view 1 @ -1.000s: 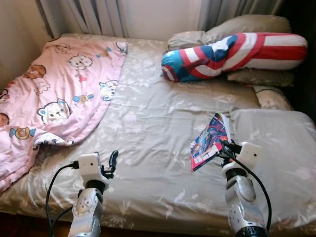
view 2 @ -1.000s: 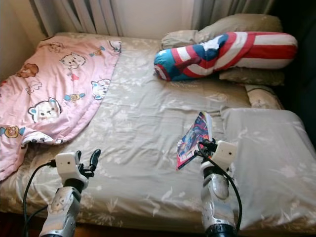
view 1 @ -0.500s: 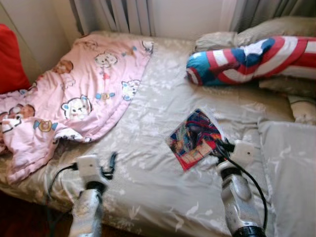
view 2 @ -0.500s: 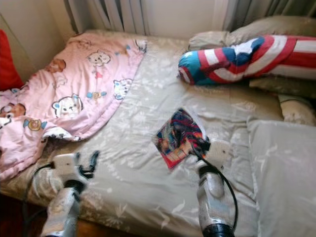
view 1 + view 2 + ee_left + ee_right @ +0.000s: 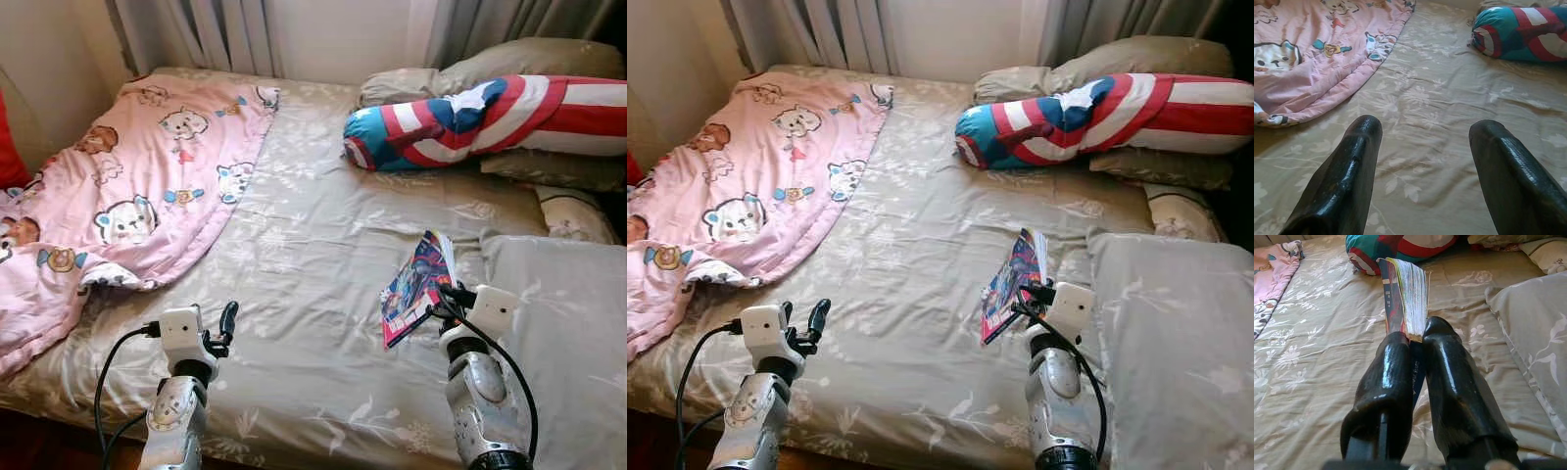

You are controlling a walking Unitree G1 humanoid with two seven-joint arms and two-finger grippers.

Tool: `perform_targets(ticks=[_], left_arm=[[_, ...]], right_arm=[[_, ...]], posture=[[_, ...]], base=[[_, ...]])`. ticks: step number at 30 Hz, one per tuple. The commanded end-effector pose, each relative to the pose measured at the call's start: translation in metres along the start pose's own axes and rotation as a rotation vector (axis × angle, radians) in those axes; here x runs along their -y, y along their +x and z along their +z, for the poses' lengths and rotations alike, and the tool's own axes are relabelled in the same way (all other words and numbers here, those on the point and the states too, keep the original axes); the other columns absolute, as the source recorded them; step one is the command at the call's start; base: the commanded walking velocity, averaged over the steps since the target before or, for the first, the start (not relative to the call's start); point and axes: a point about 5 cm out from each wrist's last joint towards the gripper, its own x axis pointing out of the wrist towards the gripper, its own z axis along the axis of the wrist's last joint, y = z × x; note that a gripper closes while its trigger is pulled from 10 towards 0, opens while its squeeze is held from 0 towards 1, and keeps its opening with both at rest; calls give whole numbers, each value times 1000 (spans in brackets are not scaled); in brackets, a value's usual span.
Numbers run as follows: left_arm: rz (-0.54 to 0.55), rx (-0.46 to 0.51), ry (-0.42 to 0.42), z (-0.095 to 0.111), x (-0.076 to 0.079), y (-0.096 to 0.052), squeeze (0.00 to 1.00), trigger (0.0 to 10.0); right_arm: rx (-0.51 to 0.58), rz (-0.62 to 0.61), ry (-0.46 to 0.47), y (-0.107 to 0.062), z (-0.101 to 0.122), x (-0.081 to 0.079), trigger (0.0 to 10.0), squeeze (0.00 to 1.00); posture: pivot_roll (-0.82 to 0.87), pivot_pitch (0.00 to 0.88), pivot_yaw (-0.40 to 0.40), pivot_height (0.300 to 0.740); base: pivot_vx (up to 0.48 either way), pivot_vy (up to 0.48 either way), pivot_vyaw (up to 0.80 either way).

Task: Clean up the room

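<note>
Right wrist view: my right gripper (image 5: 1418, 357) is clamped on a comic book (image 5: 1403, 296), fingers (image 5: 1388, 377) pinching it at one edge with the page block fanning beyond the tips. Grip is near the edge, presumably because that was the part reachable off a soft sheet; the rest of the book stands nearly upright above the bed (image 5: 294, 255), cover facing my left, so it is carried clear of the fabric, not dragged.

Left gripper (image 5: 1422, 147): fingers spread wide apart, nothing between them, hovering low over the floral sheet near the front edge of the bed. Judged as kept ready, since the book needs only one hand.

Outward from the book: a grey pillow (image 5: 558, 304) lies just beside it on my right. Further back, a long red, white and blue striped bolster (image 5: 470, 113) rests against beige pillows (image 5: 509, 64) at the head of the bed. A pink cartoon-print quilt (image 5: 118, 196) is rumpled over the far left side, one corner folded under.

Judgement: book is lifted, destination not in view. The thin edge hold could let the pages sag or slip during travel.
</note>
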Motion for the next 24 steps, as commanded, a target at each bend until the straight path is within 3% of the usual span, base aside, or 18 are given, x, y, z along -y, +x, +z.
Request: perform_targets(ticks=[1, 6, 24], left_arm=[[10, -8, -6, -3, -2, -2, 0, 10000], [12, -12, -5, -4, -4, -3, 0, 10000], [12, -12, -5, -4, -4, -3, 0, 10000]], right_arm=[[10, 8, -9, 1, 2, -2, 10000, 0], [15, 13, -9, 0, 2, -3, 10000, 0], [15, 13, -9, 0, 2, -3, 10000, 0]], posture=[[28, 142, -19, 700], [28, 146, -18, 665], [28, 146, -18, 665]], base=[[0, 0, 0], [0, 0, 0], [0, 0, 0]])
